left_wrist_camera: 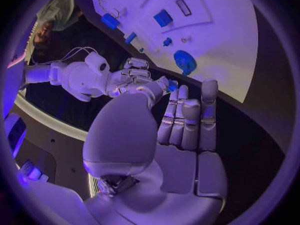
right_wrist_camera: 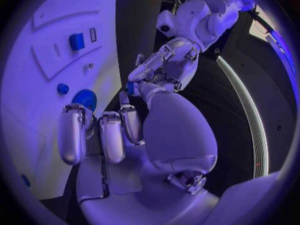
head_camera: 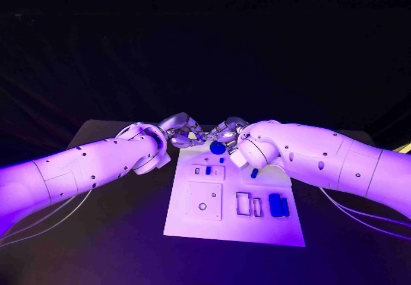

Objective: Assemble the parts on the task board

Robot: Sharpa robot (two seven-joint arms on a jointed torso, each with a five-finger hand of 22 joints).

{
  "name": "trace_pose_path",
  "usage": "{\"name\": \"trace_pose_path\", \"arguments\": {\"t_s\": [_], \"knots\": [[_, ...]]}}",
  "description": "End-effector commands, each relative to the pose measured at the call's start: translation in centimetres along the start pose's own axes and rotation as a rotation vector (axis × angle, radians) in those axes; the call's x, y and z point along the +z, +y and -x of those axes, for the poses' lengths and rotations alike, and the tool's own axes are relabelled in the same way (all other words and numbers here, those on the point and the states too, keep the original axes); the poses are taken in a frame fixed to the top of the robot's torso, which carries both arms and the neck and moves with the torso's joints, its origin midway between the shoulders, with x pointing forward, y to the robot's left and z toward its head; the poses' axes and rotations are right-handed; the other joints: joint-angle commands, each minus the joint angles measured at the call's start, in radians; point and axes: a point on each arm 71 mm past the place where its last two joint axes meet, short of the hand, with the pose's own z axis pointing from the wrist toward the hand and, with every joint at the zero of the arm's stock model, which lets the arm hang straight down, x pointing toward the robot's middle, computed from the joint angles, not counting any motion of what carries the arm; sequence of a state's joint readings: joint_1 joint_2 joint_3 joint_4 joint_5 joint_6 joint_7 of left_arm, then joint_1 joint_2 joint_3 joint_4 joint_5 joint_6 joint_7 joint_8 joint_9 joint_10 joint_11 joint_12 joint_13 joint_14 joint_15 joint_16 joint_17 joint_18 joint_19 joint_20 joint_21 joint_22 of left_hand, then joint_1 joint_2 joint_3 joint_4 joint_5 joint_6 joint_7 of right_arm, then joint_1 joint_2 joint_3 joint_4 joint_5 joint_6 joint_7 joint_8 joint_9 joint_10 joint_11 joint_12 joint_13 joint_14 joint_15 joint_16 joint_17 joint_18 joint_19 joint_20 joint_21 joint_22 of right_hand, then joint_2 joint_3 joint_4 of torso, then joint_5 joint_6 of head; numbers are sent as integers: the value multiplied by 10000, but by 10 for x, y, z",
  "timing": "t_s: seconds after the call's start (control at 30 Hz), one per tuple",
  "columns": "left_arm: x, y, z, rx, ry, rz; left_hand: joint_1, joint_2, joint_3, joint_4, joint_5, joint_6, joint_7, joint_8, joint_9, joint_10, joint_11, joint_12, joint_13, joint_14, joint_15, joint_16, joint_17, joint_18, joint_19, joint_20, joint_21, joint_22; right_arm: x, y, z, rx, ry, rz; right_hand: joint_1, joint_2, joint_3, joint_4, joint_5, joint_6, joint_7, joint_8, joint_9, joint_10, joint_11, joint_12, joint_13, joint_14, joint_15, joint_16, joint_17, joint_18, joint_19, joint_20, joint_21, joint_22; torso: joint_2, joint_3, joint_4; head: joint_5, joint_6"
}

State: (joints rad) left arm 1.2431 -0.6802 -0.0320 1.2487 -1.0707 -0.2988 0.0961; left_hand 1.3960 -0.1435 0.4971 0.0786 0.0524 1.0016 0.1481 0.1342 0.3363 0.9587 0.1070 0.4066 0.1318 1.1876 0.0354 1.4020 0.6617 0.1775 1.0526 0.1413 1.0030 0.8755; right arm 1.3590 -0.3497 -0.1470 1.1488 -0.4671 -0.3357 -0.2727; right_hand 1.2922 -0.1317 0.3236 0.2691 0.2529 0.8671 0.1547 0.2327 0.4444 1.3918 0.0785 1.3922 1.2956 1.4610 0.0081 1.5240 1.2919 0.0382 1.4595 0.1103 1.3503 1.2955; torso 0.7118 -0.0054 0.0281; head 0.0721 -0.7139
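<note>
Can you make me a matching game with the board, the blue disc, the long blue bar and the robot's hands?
1 board
2 disc
3 bar
4 left hand and right hand

a long, blue, near the board's right edge
b close together at the board's far end
c white, on the black table
d round, blue, on the board beside the hands

Pairs: 1-c, 2-d, 3-a, 4-b
</note>
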Motion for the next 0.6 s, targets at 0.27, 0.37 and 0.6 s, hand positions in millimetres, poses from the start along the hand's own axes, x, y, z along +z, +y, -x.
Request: {"name": "trace_pose_path", "arguments": {"t_s": [0.27, 0.37, 0.6], "knots": [[1, -2, -1, -2, 57, -33, -53, 168, 456, -7, 108, 279, 1, 422, 73, 189, -66, 124, 150, 127, -22, 183, 181, -166, 133, -16, 194, 185, 0, 0, 0, 0, -155, 153, -26, 313, 1028, -623, -104, 818, -359, 855, 165, 393, -385, 384, 1127, 899, -372, 11, 1960, 56, 325, -314, 288, 1666, 3, 1, 2, 26, -17], [1, -1, -1, 23, 53, -6, -50, 170, 468, -8, 108, 283, 3, 425, 73, 195, -68, 122, 151, 140, -26, 182, 187, -167, 143, -20, 200, 189, 0, 0, -1, -30, -85, 180, -79, 349, 1238, -838, -135, 991, -510, 1197, 362, 516, -515, 466, 1238, 901, -483, 10, 1964, 48, 343, -417, 318, 1697, 2, -4, 3, 28, -28], [1, 0, 0, 47, 45, 23, -50, 170, 468, -8, 108, 283, 3, 425, 73, 195, -68, 122, 151, 140, -26, 182, 187, -167, 143, -20, 200, 189, 0, 0, -2, -108, 76, 233, -452, 295, 1522, -1065, -436, 1088, -714, 1789, 699, 700, -700, 566, 1394, 906, -646, 8, 1974, 35, 370, -573, 352, 1745, 0, -3, 0, 30, -33]]}}
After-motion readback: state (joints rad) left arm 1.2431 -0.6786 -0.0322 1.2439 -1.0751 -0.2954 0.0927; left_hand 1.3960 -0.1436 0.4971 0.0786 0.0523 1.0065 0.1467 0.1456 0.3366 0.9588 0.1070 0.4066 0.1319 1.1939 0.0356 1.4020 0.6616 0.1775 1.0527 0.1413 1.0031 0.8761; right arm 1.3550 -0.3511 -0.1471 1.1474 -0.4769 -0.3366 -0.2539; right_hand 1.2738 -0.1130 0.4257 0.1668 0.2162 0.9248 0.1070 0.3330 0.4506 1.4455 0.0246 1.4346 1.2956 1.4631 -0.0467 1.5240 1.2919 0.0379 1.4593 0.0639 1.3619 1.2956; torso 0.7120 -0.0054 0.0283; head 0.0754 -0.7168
